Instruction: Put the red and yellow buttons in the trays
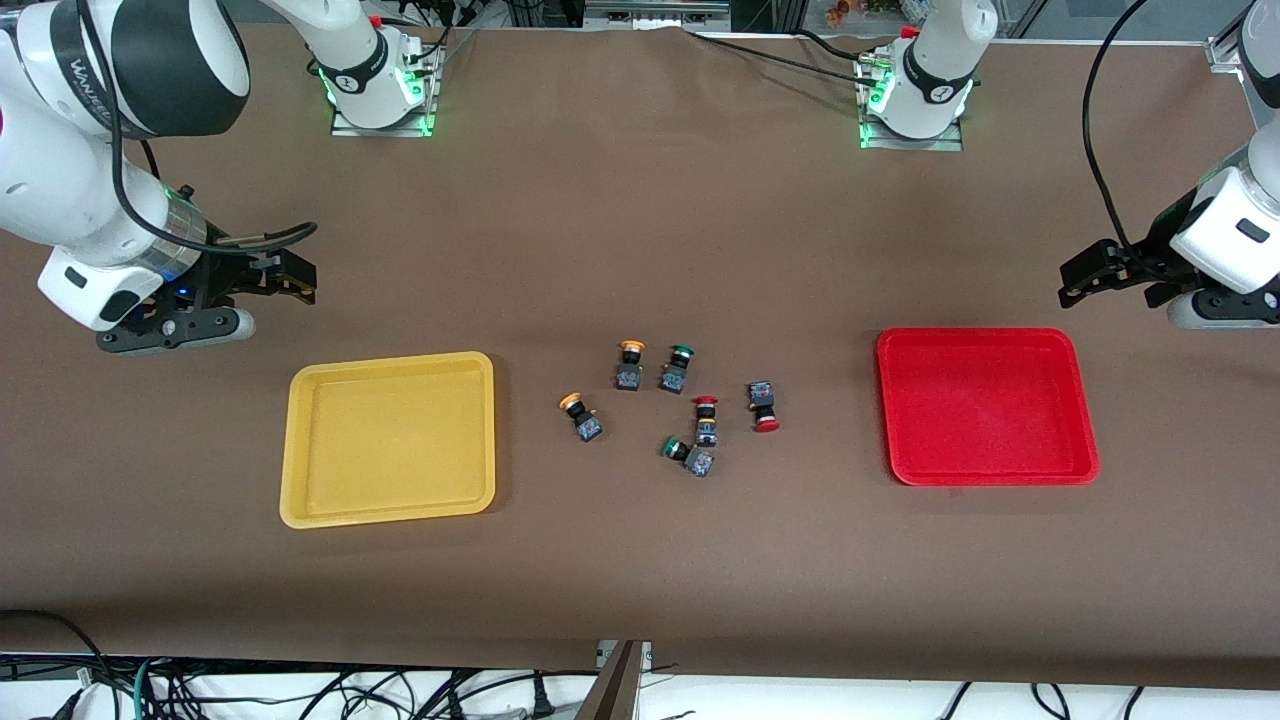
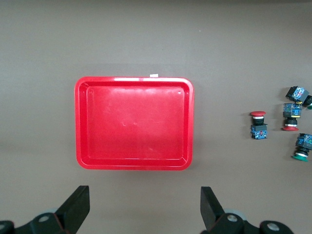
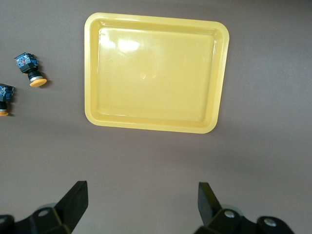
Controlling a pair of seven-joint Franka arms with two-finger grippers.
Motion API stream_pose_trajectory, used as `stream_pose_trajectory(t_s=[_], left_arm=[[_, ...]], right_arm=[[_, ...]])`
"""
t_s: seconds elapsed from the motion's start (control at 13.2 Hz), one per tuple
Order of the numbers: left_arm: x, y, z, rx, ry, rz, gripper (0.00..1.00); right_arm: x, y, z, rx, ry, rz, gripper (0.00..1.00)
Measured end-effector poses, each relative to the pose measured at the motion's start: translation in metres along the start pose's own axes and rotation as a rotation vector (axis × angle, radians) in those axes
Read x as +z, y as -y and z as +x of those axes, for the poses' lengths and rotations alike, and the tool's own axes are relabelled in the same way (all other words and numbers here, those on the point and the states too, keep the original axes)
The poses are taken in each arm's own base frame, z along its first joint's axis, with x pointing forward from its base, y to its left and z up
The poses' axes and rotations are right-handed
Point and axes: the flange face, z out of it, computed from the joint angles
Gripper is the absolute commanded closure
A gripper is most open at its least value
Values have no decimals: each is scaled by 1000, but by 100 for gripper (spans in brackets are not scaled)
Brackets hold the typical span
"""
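The yellow tray [image 1: 390, 440] lies toward the right arm's end of the table and the red tray [image 1: 985, 405] toward the left arm's end; both hold nothing. Between them lie two yellow-capped buttons [image 1: 580, 415] [image 1: 630, 365] and two red-capped buttons [image 1: 706, 420] [image 1: 764, 405]. My right gripper [image 1: 298, 285] is open and empty over bare table beside the yellow tray [image 3: 153, 73]; its view shows both yellow buttons [image 3: 30, 68] [image 3: 4, 97]. My left gripper [image 1: 1080, 282] is open and empty over bare table beside the red tray [image 2: 134, 129]; its view shows both red buttons [image 2: 258, 126] [image 2: 291, 114].
Two green-capped buttons [image 1: 677, 368] [image 1: 688, 455] lie in the same cluster, close to the red and yellow ones. Both of them show in the left wrist view [image 2: 302, 146]. Brown table surface surrounds both trays. The arm bases stand along the table's edge farthest from the front camera.
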Motion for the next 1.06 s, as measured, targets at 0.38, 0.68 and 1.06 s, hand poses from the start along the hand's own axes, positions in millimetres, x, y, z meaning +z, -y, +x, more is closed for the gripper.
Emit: stream_pose_trajectory(t_s=[0.38, 0.68, 1.06], left_arm=[[1, 5, 0, -7, 2, 1, 0], [0, 5, 0, -7, 1, 1, 0], [1, 5, 0, -7, 8, 1, 0]], right_arm=[[-1, 0, 1, -1, -9, 0, 0], [-1, -1, 1, 1, -11, 0, 0], [0, 0, 2, 0, -10, 0, 0]])
